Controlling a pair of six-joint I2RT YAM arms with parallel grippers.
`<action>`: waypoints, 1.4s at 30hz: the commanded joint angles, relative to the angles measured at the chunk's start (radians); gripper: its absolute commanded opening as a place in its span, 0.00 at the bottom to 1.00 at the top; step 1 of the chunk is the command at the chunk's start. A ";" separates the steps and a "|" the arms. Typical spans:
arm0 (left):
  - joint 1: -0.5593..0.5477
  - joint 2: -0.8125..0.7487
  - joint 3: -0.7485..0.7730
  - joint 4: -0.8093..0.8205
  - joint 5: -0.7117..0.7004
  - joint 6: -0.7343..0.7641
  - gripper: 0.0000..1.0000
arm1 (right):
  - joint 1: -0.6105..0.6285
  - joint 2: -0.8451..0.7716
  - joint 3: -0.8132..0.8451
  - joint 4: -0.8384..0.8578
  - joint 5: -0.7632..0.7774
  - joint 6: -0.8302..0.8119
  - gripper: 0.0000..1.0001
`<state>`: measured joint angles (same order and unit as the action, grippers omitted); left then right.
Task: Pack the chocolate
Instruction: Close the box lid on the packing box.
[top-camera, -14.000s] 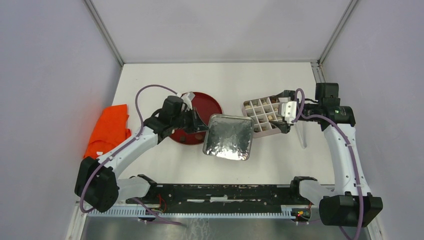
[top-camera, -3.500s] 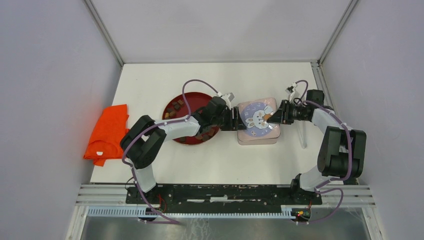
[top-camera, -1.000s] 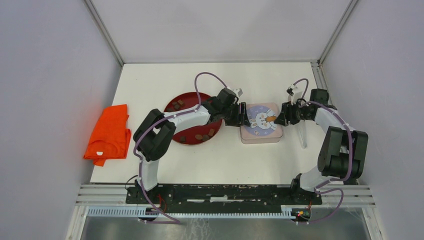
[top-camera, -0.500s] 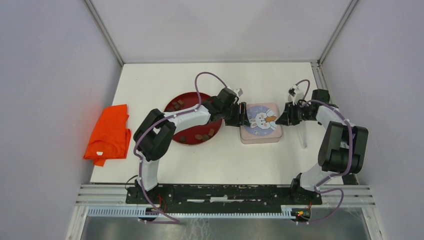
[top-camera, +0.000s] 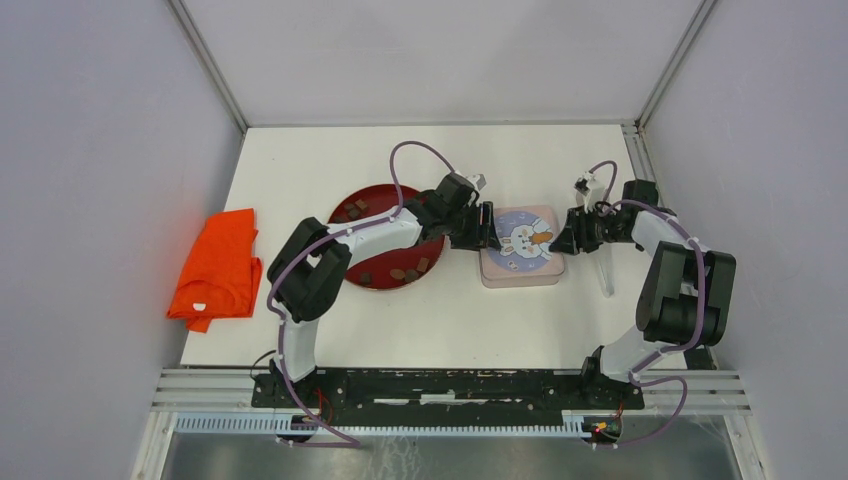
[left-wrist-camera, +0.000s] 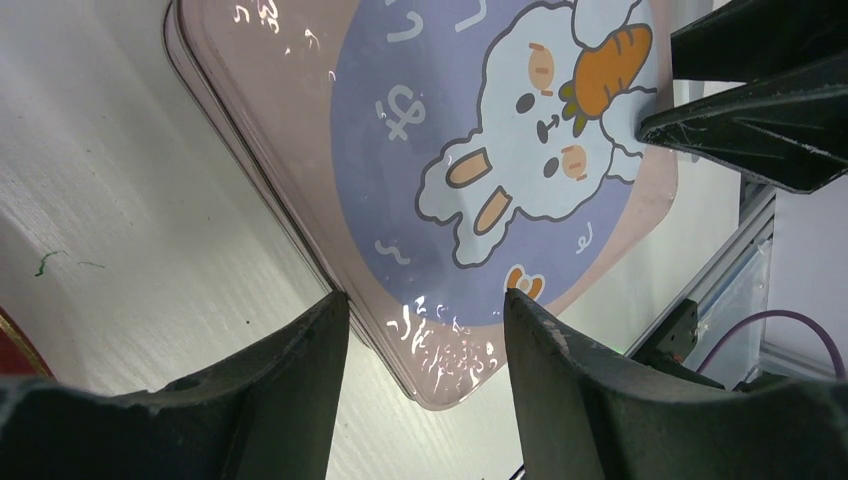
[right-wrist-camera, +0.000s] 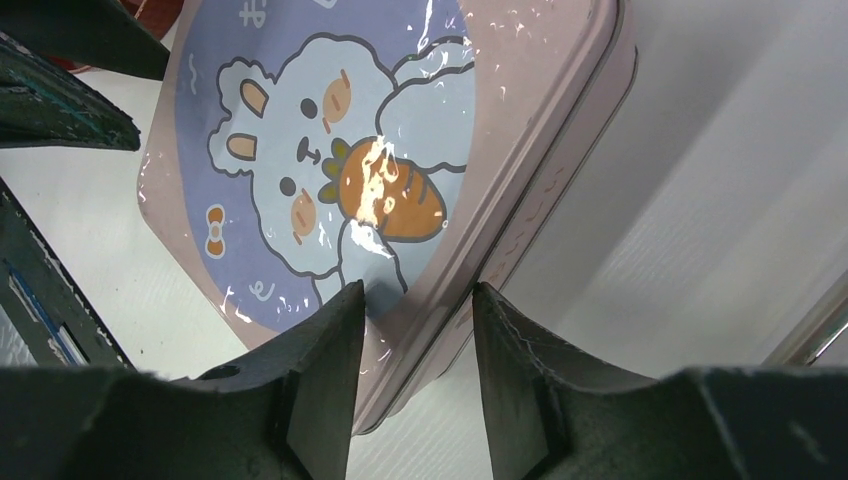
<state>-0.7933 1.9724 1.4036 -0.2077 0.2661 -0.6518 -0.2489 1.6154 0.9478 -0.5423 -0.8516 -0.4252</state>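
Note:
Several small brown chocolate (top-camera: 409, 271) pieces lie on the round dark-red plate (top-camera: 383, 227). Right of it sits the pale pink box (top-camera: 522, 247), closed under a lid with a rabbit and carrot picture (left-wrist-camera: 520, 140). My left gripper (top-camera: 488, 228) is at the box's left side. Its jaws are open around a lid corner (left-wrist-camera: 425, 300), and nothing is held. My right gripper (top-camera: 562, 238) is at the box's right side. It is open astride the lid's rim (right-wrist-camera: 417, 290), one finger over the lid and the other beside the box's wall. Any chocolate in the box is hidden.
An orange cloth (top-camera: 215, 262) lies at the table's left edge. A clear strip (top-camera: 603, 268) lies flat just right of the box, beside my right arm. The black rail (top-camera: 440, 385) carrying the arm bases runs along the near edge. Walls close in the back and sides.
The box, open with a silvery lid beside it at first, now wears the rabbit lid and sits in about the same place. Over the last second both grippers have barely shifted.

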 joint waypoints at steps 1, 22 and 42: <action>-0.004 -0.004 0.054 0.016 -0.013 0.063 0.64 | 0.007 -0.023 0.008 -0.012 -0.007 -0.027 0.51; -0.005 -0.207 -0.136 0.117 -0.144 0.081 0.63 | -0.020 -0.273 0.024 0.059 0.022 -0.114 0.53; 0.002 -0.132 -0.118 -0.018 -0.310 0.105 0.32 | -0.021 -0.200 -0.085 0.211 0.287 -0.085 0.19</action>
<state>-0.7933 1.8038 1.2430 -0.1799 0.0208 -0.5964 -0.2665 1.3876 0.8440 -0.3183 -0.6106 -0.5396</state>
